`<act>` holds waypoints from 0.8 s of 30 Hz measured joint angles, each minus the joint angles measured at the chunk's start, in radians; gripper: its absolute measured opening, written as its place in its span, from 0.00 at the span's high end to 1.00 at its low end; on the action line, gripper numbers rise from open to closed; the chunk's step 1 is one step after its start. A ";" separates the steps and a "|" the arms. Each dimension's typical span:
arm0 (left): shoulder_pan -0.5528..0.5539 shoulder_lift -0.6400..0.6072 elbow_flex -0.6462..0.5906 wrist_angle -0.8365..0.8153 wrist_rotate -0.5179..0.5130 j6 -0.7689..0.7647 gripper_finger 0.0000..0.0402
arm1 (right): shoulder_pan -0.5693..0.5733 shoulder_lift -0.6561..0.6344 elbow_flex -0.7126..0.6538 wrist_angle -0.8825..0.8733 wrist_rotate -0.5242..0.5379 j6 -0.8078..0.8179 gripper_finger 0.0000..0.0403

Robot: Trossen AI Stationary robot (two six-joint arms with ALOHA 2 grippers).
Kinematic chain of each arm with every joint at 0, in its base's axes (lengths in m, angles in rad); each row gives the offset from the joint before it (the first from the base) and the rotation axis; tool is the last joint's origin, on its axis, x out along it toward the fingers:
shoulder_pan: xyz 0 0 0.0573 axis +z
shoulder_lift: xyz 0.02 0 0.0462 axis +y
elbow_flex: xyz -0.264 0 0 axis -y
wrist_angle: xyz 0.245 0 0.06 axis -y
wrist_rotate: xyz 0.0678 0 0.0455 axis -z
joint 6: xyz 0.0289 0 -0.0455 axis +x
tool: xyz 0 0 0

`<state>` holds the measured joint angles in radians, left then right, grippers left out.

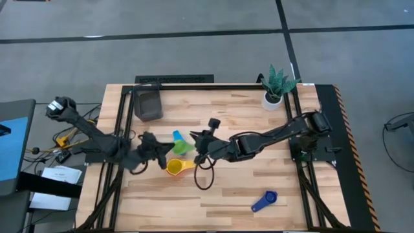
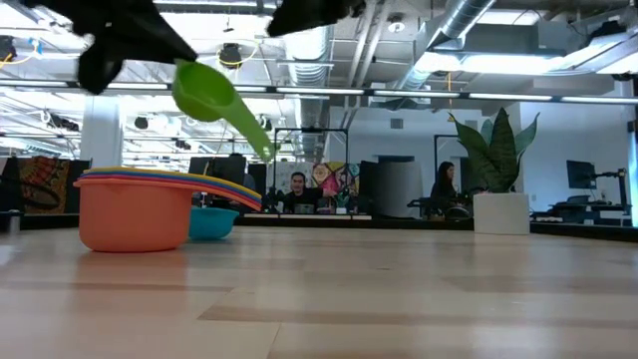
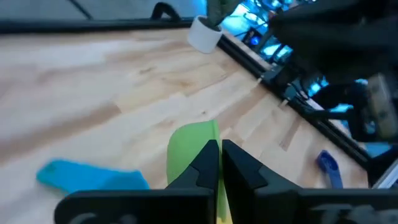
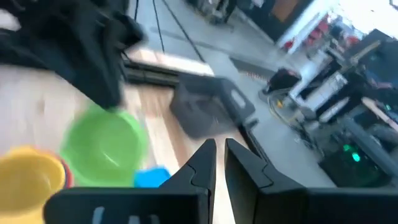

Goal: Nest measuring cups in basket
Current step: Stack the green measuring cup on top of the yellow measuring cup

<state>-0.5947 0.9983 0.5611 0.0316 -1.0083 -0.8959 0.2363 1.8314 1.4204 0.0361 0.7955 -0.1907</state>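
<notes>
- Pale wooden table [image 1: 259, 181] near edge: 1 dark blue plastic cup [image 1: 263, 201] lies alone, right of centre.
- Mid-table: the left gripper [image 1: 162, 148], fingers pressed together, pinches the small green plastic measuring cup [image 1: 184, 147] by its bowl's rim, lifted just above the orange-and-yellow nested stack [image 1: 175, 167]; a light blue cup [image 1: 176, 136] sits beside.
- The right gripper [image 1: 197, 139], fingers nearly closed and empty, hovers just right of it.
- Far left: the dark grey tapered basket [image 1: 148, 103], well apart, so the left arm is nearer.

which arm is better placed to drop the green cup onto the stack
Left. The left gripper already holds the green cup by its bowl's rim, lifted over the nested stack. The right gripper is nearly closed and empty beside it.
</notes>
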 joint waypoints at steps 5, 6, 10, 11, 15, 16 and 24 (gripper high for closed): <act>-0.141 0.055 -0.031 0.006 -0.134 -0.233 1.00 | 0.000 -0.044 -0.003 -0.079 0.026 0.048 0.86; -0.166 0.068 -0.032 0.010 -0.160 -0.273 1.00 | -0.004 -0.051 -0.005 -0.095 0.029 0.052 0.86; -0.242 0.134 -0.032 0.014 -0.227 -0.417 1.00 | -0.017 -0.054 -0.003 -0.092 0.031 0.061 0.86; -0.255 0.153 -0.032 0.013 -0.238 -0.455 1.00 | -0.018 -0.054 -0.004 -0.092 0.033 0.061 0.86; -0.294 0.235 -0.032 0.013 -0.294 -0.578 1.00 | -0.029 -0.054 -0.004 -0.085 0.036 0.063 0.86; -0.300 0.255 -0.032 0.013 -0.304 -0.610 1.00 | -0.031 -0.054 -0.004 -0.086 0.036 0.065 0.86; -0.317 0.377 -0.032 0.012 -0.303 -0.775 1.00 | -0.036 -0.053 -0.004 -0.081 0.036 0.063 0.86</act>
<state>-0.9119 1.3756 0.5289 0.0441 -1.3113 -1.6706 0.1999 1.7781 1.4166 -0.0452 0.8318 -0.1282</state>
